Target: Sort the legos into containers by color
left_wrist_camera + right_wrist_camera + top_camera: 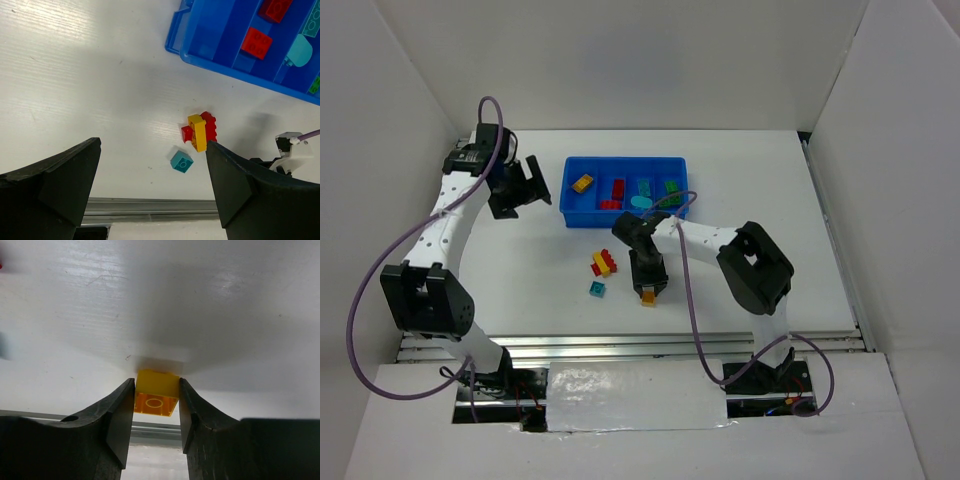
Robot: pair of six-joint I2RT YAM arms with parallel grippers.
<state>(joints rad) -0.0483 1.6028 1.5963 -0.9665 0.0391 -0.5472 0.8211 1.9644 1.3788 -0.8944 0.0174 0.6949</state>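
The blue tray (620, 160) has four compartments. They hold a yellow brick (582, 183), red bricks (615, 192), teal pieces (643, 194) and a green brick (672, 188). My right gripper (648, 290) is shut on a small yellow brick (157, 392), at or just above the table, in front of the tray. A red and yellow cluster (604, 263) and a teal brick (597, 289) lie loose to its left. Both show in the left wrist view, the cluster (200, 131) above the teal brick (181, 161). My left gripper (525, 185) is open and empty, raised left of the tray.
White walls enclose the table on the left, back and right. A metal rail (650, 345) runs along the near edge. The right arm's elbow (755, 265) hangs over the table's right half. The tray's near wall (225, 67) shows in the left wrist view.
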